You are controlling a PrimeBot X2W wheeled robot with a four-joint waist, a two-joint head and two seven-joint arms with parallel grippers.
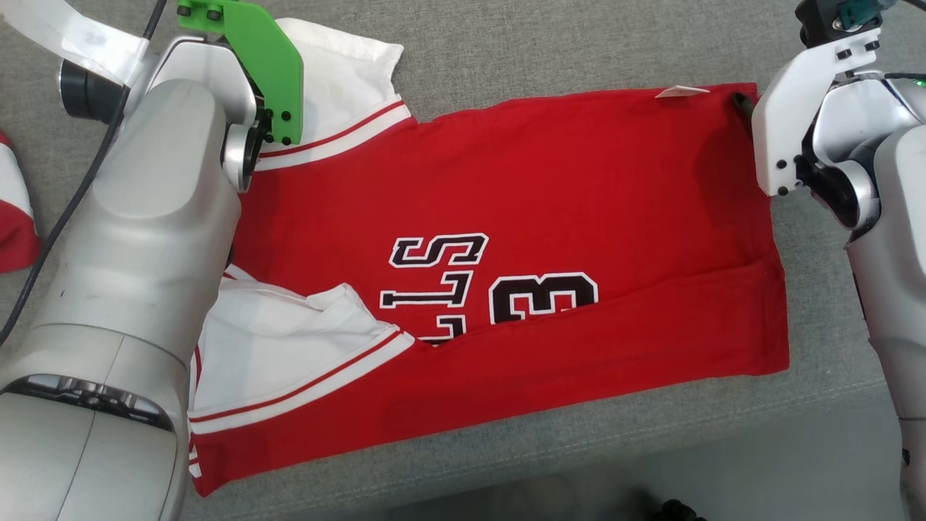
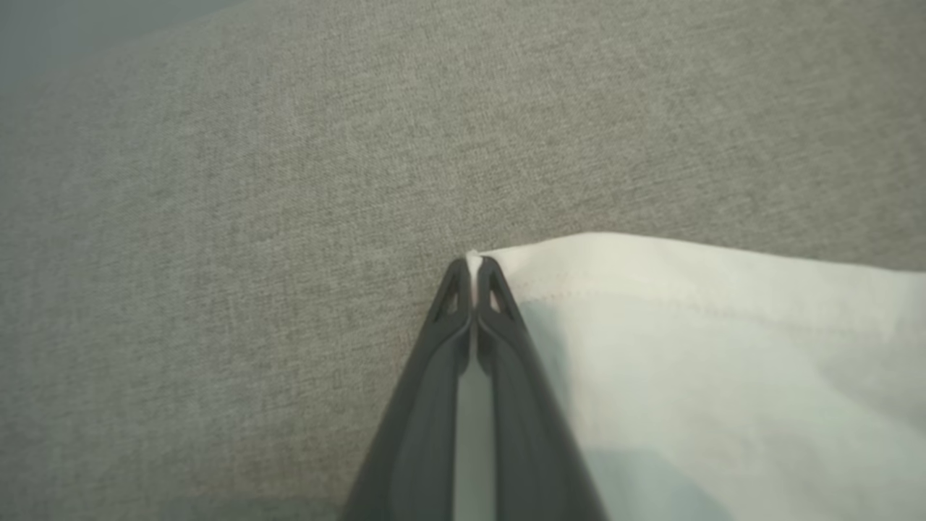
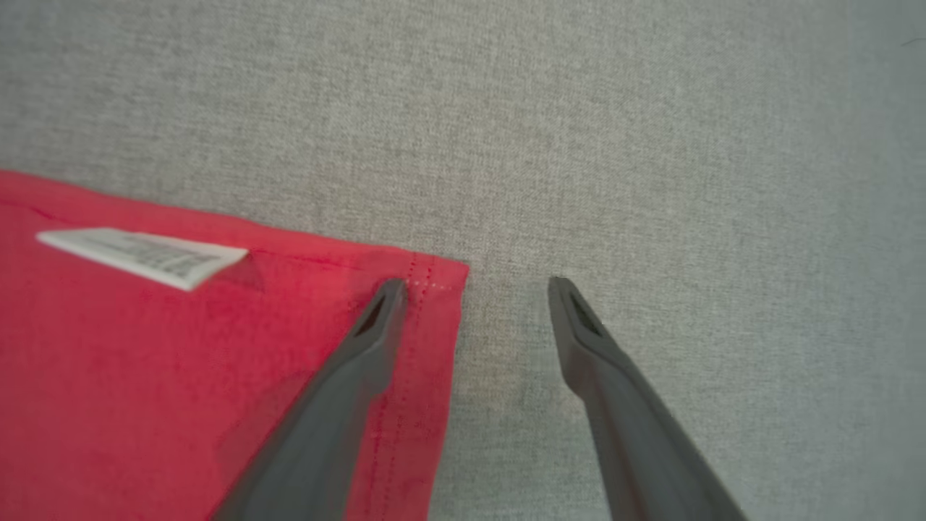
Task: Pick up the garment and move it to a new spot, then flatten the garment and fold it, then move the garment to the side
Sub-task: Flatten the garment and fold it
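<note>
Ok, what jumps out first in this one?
The red jersey with black-and-white lettering, spread across the grey fabric surface. At its far left, the left gripper is pinched shut on the white sleeve corner; at the far right corner, the right gripper stands open, one finger over the red hem.

Garment [image 1: 579,181], red: 1, across the middle of the grey cushion [image 1: 542,51].
White sleeves [image 1: 289,347] on it: 2, both toward the cushion's left edge.
White label [image 1: 681,91]: 1, on the garment's far hem, toward the right edge.
Second red-and-white cloth [image 1: 14,217]: 1, cut off at the left edge.
Grippers: 2, namely left gripper [image 2: 474,271] and right gripper [image 3: 475,284].
Dark fingers [image 3: 622,420]: 2 per gripper, 4 total.
Silver arms [image 1: 145,239]: 2.
Green bracket [image 1: 260,58]: 1.
Black cables [image 1: 65,210]: at least 2.
Printed digit [image 1: 542,297] partly visible: 1, a "3".
</note>
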